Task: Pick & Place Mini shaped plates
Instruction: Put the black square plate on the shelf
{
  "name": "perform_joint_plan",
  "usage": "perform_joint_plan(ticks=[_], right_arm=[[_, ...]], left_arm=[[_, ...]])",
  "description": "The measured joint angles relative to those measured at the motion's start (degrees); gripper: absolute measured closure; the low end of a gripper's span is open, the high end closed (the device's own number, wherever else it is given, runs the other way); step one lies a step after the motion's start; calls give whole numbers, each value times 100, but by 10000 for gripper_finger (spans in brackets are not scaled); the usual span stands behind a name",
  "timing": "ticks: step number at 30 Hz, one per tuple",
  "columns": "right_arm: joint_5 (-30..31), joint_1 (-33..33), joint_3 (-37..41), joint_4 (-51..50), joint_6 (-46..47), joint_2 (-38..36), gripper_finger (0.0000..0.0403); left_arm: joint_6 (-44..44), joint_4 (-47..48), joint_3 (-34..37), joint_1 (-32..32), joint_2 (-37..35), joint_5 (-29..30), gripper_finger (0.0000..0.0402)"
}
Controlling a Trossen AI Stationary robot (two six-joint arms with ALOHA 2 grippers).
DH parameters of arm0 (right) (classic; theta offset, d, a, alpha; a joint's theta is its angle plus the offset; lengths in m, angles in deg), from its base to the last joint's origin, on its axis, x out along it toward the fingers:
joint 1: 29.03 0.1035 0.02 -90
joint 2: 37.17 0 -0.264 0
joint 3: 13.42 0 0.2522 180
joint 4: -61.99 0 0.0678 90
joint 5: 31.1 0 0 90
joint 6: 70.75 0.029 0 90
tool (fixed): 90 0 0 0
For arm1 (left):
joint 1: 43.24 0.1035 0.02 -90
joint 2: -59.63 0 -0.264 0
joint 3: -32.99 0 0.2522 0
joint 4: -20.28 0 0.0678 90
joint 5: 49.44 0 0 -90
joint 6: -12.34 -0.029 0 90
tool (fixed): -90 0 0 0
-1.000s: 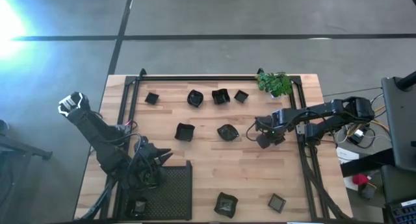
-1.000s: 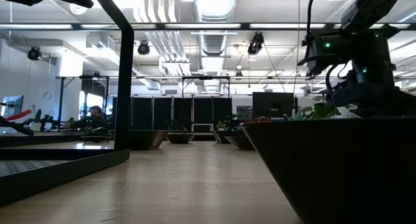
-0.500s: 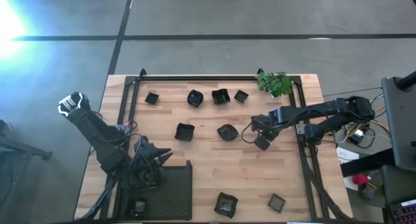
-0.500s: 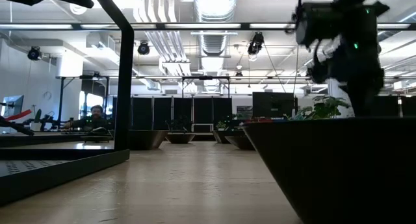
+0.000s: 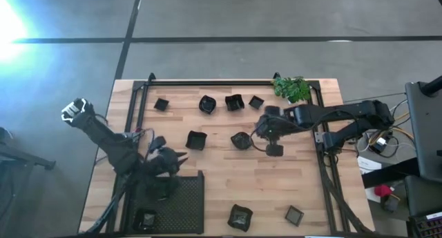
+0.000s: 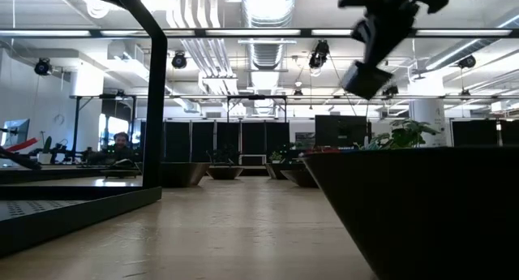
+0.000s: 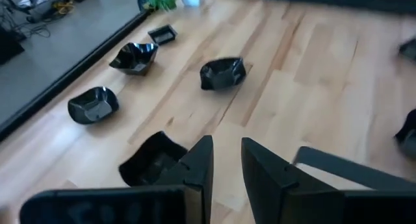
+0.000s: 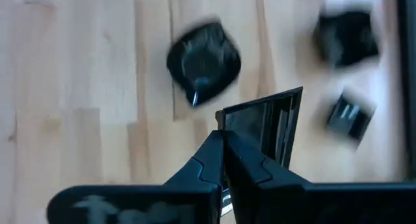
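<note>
Counting ten mini shaped plates (image 5: 196,139)

Glare blows out floor (image 5: 14,24) upper left overhead; ceiling strip lights (image 6: 268,4) bright; my right wrist view motion-blurred.

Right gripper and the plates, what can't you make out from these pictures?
- Right gripper: shut on a square plate; the grip point is hidden behind the fingers in the right wrist view.
- High view: that plate is too small to tell its shape.
- Low view: a dark plate up close blocks the table behind it.
- Tray: the left arm covers part.
</note>
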Motion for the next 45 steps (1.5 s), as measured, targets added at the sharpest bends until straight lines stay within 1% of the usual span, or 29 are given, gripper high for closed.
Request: perform_joint_plan(ticks=[4, 7, 10, 12, 16, 19, 22, 25, 28, 30, 33, 40, 45], right_arm=[[1, 61, -507, 20, -1349, 311, 395], [-1, 90, -886, 25, -1974, 586, 395], [-5, 120, -1240, 14, -2530, 856, 395], [-12, 144, -1464, 13, -2805, 1034, 395], [-126, 174, -1868, 113, -2983, 1383, 395], [-317, 209, -2055, 221, -3271, 1585, 395], [-371, 243, -2205, 309, -3495, 1748, 395], [-371, 273, -2405, 323, -3589, 1872, 395], [-381, 326, -2542, 433, -3701, 1922, 395], [-551, 344, -2629, 457, -3712, 1942, 395], [-768, 357, -2750, 489, -3721, 1962, 395], [-805, 382, -2777, 761, -3828, 1962, 395], [-805, 385, -2775, 763, -3824, 1972, 395]], left_arm=[[-985, -26, -230, 536, 0, -512, 328], [-1844, -243, -388, 901, 0, -828, 328], [-2653, -508, -530, 1236, 0, -999, 328], [-3027, -698, -607, 1457, 0, -1156, 328], [-3547, -1067, -622, 1857, 0, -1501, 328], [-4090, -1497, -622, 2029, 0, -1776, 328], [-4541, -1849, -621, 2152, 0, -2065, 328], [-4820, -1996, -606, 2258, 9, -2291, 328], [-4918, -2118, -482, 2365, 9, -2467, 328], [-4987, -2281, -411, 2402, 15, -2585, 328], [-5259, -2532, -333, 2426, 15, -2613, 328], [-5440, -2657, -313, 2434, 13, -2716, 328], [-5578, -2911, -244, 2434, 13, -2724, 328]])
